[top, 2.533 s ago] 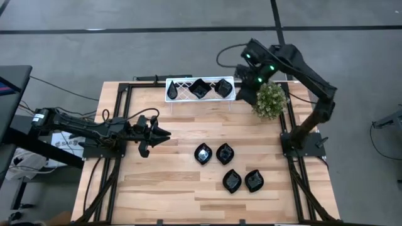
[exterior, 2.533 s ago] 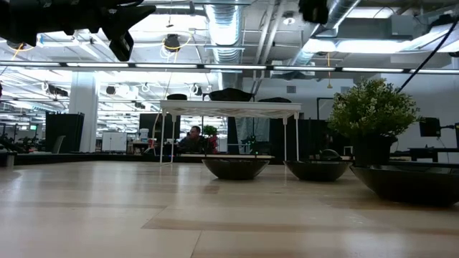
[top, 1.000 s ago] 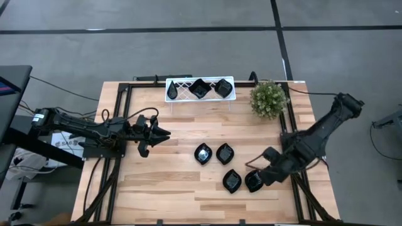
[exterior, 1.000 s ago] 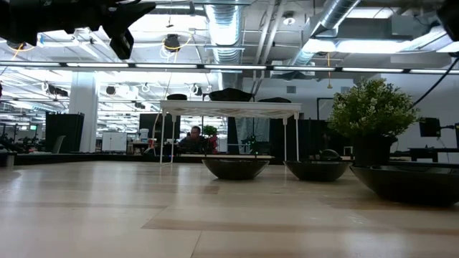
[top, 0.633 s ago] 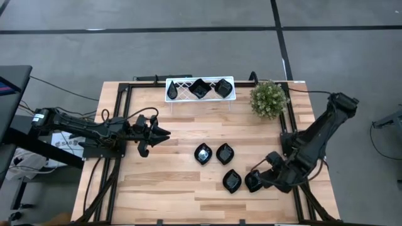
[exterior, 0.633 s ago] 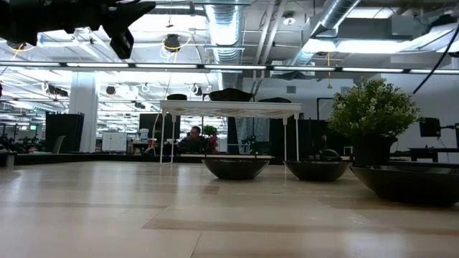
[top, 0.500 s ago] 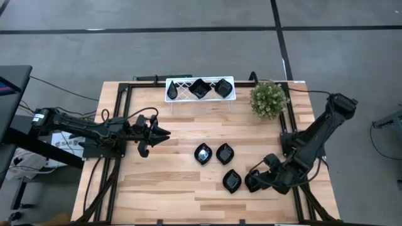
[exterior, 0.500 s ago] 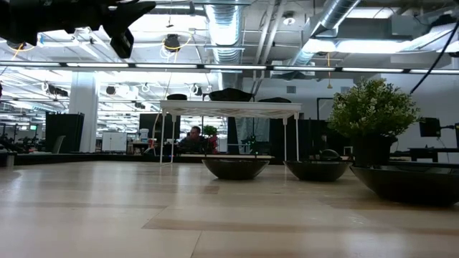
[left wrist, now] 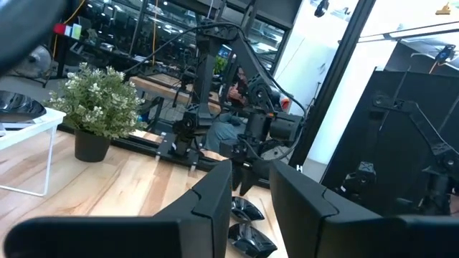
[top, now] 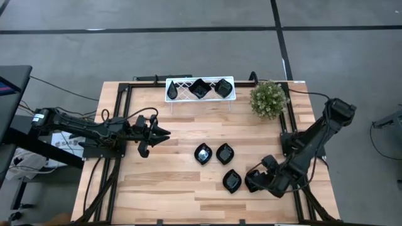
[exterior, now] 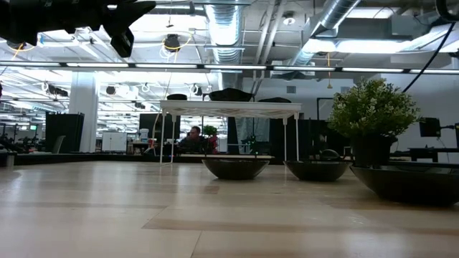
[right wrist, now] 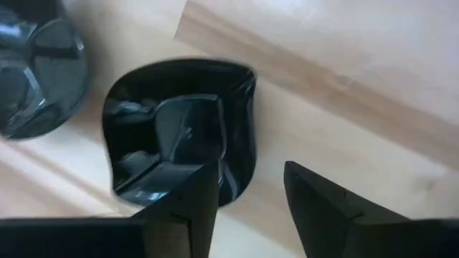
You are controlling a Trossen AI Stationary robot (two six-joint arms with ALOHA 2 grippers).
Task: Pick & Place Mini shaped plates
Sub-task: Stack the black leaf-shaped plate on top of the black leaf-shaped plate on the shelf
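Four glossy black mini plates lie on the wooden table: two in the middle [top: 202, 153] [top: 225, 153] and two nearer [top: 232, 181] [top: 254, 181]. Three more [top: 199, 88] [top: 223, 87] rest on the white wire rack [top: 179, 88] at the far edge. My right gripper [top: 250, 182] is open, low over the near right wavy-edged square plate [right wrist: 179, 129]. One finger [right wrist: 197, 186] stands over its hollow and the other [right wrist: 315, 197] outside its rim; I cannot tell whether either touches it. My left gripper [top: 164, 133] waits at the table's left, above the table, its fingers a narrow gap apart [left wrist: 251, 186].
A small green potted plant [top: 269, 99] stands at the far right beside the rack. A neighbouring plate [right wrist: 39, 79] lies close to the one under my right gripper. Black frame rails [top: 119, 113] run along the table's left and right sides. Bare wood lies at the near left.
My right gripper has gone down and a long way toward the table's near edge, ending low over the near right plate. The plates have stayed where they were.
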